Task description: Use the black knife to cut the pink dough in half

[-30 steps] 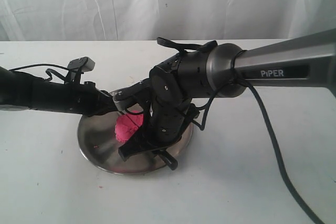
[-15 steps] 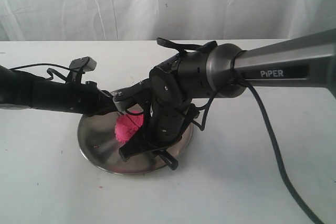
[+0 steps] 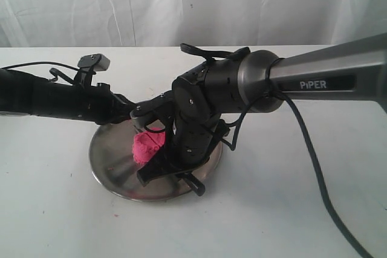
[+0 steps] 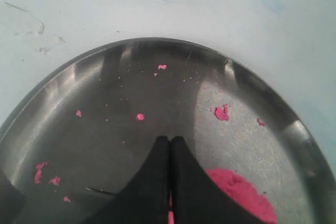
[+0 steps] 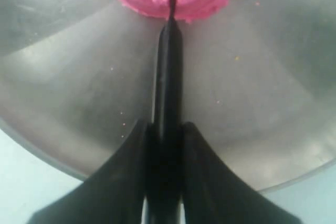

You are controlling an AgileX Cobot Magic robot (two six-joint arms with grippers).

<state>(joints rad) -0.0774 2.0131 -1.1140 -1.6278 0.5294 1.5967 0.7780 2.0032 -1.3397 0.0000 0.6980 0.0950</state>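
- White cloth point(image 3: 91, 4) hangs behind a pale table point(image 3: 48, 222), on which a round steel plate point(image 3: 109, 161) sits near the middle.
- The pink dough point(image 3: 148, 147) lies on the plate as one rough lump, between the two arms in the exterior view.
- The right gripper point(image 5: 165, 126) is clamped on the black knife point(image 5: 168, 77), one finger on each side of the straight handle.
- In the right wrist view the knife runs away from the fingers across bare steel, and its thin blade edge enters the dough along a dark slit near the lump's middle.
- The right arm, marked PIPER, reaches in from the right and bends down over the plate, hiding part of its far rim.
- The left gripper point(image 4: 169, 142) is clenched with its fingertips pressed together and nothing held between them.
- It hangs over the plate just beside the dough; whether it touches the lump cannot be told.
- Small pink crumbs point(image 4: 222, 112) are scattered over the plate's surface.
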